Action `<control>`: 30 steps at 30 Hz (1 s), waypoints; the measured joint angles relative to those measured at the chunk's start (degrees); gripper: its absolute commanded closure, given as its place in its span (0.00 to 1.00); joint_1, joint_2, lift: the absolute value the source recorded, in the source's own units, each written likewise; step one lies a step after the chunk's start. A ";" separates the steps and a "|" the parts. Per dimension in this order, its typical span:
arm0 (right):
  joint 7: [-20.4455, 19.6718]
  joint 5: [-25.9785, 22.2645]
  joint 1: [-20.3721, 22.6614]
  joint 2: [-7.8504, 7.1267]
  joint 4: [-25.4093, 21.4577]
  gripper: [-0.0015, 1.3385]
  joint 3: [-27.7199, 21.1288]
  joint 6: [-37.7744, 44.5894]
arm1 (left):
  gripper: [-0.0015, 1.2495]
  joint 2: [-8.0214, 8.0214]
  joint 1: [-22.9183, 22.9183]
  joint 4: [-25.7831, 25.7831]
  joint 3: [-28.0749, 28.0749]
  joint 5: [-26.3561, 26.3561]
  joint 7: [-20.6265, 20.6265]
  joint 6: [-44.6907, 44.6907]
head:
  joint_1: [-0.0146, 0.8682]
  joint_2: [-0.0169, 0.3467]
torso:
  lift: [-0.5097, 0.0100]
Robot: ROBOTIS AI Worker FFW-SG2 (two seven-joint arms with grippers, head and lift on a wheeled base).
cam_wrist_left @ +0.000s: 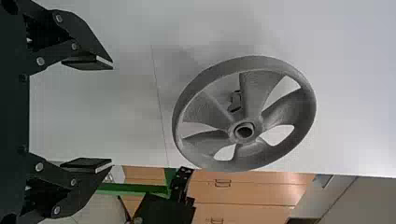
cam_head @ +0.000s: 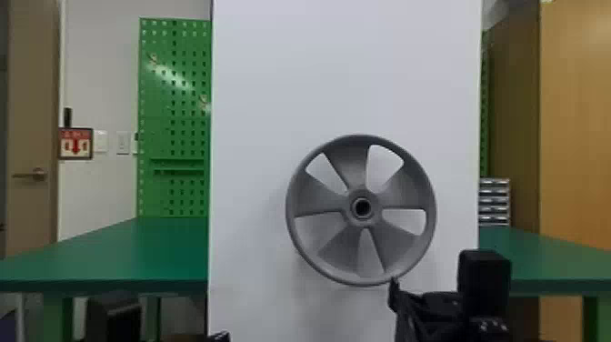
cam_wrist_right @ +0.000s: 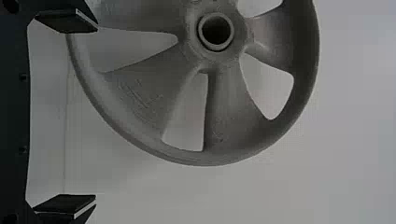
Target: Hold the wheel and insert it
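Behind the gray wheel (cam_head: 349,210), a white panel (cam_head: 272,68) is standing upright, and the wheel is facing outward with its hub bore (cam_head: 362,207) uncovered, seemingly already sitting on some support. Below and to the left of the wheel, the left gripper (cam_wrist_left: 112,114) is waiting wide open and empty, while just by the wheel's lower right rim the right gripper (cam_wrist_right: 95,114) is also gaping wide, gripping nothing. Seating it well is probably going to mean steadying the rim from opposite sides, keeping the wheel square to the panel and pressing evenly along the hub's axis, so nothing is tilting or binding.
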 measured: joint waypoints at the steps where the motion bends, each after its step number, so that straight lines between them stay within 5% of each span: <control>1: 0.06 0.38 1.00 -0.11 -0.01 0.00 0.02 -0.82 | 0.40 0.00 0.00 -0.04 0.05 0.00 0.00 0.00 | 0.02 0.07 | 0.03; 14: 1.42 3.78 11.10 -0.35 2.32 0.00 -1.42 -11.01 | 0.40 -0.09 0.00 -0.14 0.19 0.00 0.00 -0.12 | 0.02 0.07 | 0.03; 30: 2.87 3.81 19.92 -0.51 10.83 0.00 -2.79 -24.40 | 0.40 -0.17 0.11 -0.15 0.25 0.00 -0.04 -0.32 | 0.02 0.07 | 0.03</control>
